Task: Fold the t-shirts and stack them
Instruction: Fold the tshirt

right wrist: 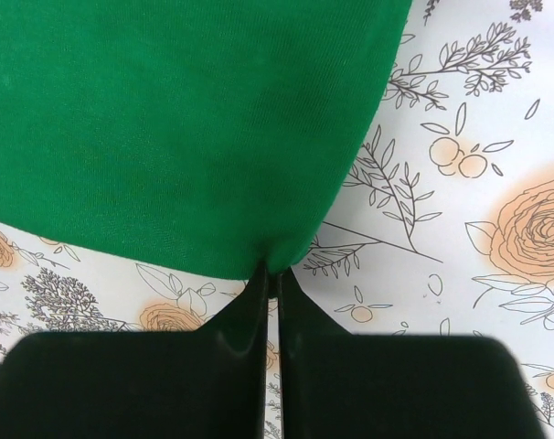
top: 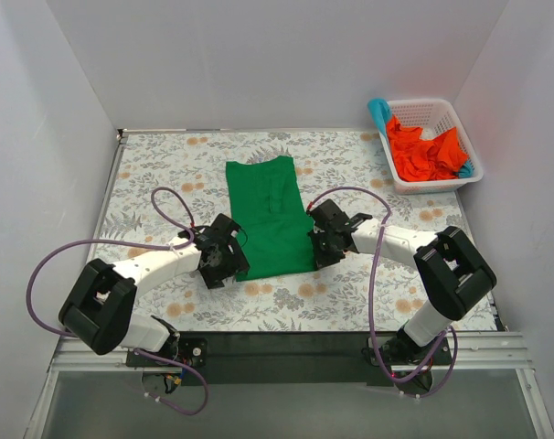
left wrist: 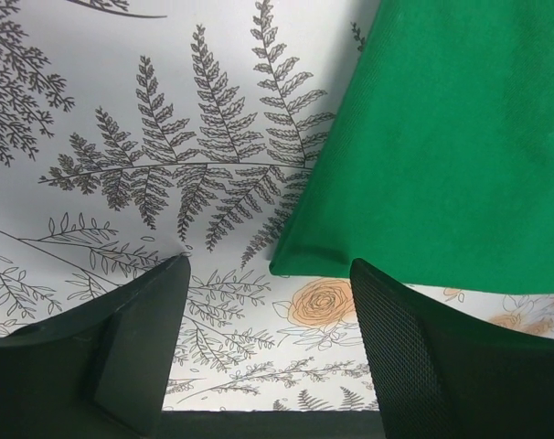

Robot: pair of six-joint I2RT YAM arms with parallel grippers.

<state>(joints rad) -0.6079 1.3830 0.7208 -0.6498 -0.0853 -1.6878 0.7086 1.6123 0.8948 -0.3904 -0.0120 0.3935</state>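
A bright green t-shirt (top: 271, 215) lies folded into a long strip in the middle of the table, collar end far. My left gripper (top: 225, 255) is open and empty beside its near left corner (left wrist: 291, 261), not touching it. My right gripper (top: 317, 241) is shut on the shirt's near right corner (right wrist: 275, 261), pinching the cloth edge between its fingertips. Orange-red shirts (top: 423, 151) and a teal-blue one (top: 379, 112) lie in the basket at the back right.
A white lattice basket (top: 451, 112) stands at the far right corner. The table carries a floral printed cover (top: 158, 165). White walls enclose left, back and right. A black rail (top: 277, 347) runs along the near edge.
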